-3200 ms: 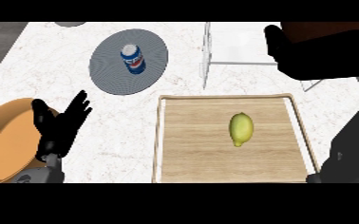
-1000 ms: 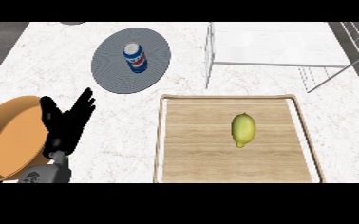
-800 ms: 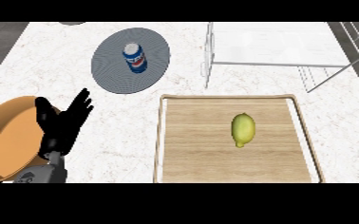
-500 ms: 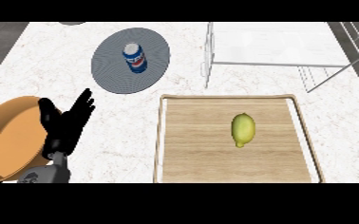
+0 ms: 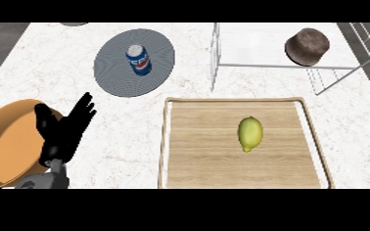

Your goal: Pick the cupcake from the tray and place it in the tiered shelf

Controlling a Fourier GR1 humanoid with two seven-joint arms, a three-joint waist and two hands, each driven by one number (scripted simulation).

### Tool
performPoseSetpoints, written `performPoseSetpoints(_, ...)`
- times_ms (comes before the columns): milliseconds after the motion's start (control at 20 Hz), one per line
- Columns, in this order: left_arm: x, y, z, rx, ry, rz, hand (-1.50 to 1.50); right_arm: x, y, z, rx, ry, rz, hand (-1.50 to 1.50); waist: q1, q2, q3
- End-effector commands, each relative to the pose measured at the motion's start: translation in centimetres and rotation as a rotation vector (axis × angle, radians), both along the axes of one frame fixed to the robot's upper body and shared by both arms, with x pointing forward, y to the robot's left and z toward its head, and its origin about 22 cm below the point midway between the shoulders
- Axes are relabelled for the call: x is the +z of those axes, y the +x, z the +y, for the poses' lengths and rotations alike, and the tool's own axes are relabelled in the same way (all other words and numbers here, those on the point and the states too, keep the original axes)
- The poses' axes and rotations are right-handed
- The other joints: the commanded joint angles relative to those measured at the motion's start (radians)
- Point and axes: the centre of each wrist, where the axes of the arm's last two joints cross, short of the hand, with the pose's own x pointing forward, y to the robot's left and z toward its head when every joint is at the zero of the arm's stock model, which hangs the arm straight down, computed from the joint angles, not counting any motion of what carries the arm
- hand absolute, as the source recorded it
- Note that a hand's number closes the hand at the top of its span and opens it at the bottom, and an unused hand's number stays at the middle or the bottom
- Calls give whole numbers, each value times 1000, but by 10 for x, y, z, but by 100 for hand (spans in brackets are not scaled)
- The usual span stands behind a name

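Head view: cupcake (image 5: 307, 46), dark brown, sits on the top of the white wire shelf (image 5: 269, 49) at upper right, near its right end. It is off the tray (image 5: 206, 149). Tray lies just below the shelf; only a lemon (image 5: 250, 133) lies on it, right of center, apart from the rim.

Left hand (image 5: 65, 129) shows at lower left, fingers spread and pointing up, holding nothing. Resting, well apart from tray and shelf. It overlaps the edge of an orange bowl (image 5: 16, 142) at the left border; can't tell if touching.

Right hand not visible anywhere.

Other: grey plate (image 5: 115, 76) at upper left with a blue can (image 5: 139, 60) standing on it. Marble counter (image 5: 108, 127) under everything.

Step judgement: place looks done, cupcake already in the shelf with no hand on it. Task reads as essentially complete. Next move, if any: just keep hands clear of the shelf; no regrasp seems needed. Can't tell how squarely the cupcake is seated on the wires.
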Motion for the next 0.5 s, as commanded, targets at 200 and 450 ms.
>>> performPoseSetpoints(200, -23, -8, -12, 15, -20, 70, 0, 18, -18, -46, -243, 85, -100, -150, -9, 5, -5)
performPoseSetpoints(450, -6, -9, -3, 2, -5, 61, 0, 34, -45, -105, -381, 195, -125, -150, -7, 3, -4)
